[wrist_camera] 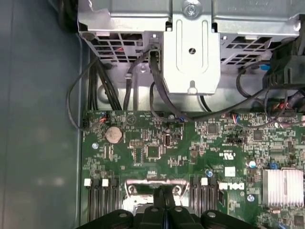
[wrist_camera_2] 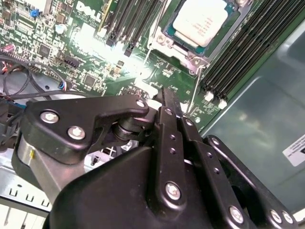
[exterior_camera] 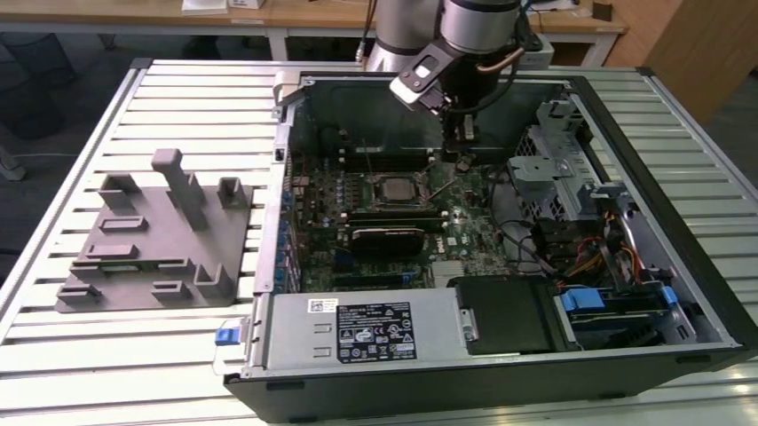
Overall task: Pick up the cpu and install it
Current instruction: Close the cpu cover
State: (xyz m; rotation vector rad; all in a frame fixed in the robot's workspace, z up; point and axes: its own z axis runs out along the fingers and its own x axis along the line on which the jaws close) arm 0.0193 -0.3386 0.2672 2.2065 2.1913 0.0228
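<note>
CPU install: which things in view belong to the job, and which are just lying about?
Job:
cpu, in the socket
motherboard
gripper, shut, holding nothing, over the board near the socket

Lying about:
grey tray
power supply
drive cage
cables
coin cell

Finishes we see
The cpu (wrist_camera_2: pixel 200 21) has a pale satin metal top; the gripper (wrist_camera_2: pixel 166 95) matt black, the tray (exterior_camera: pixel 142 240) dull grey plastic.
</note>
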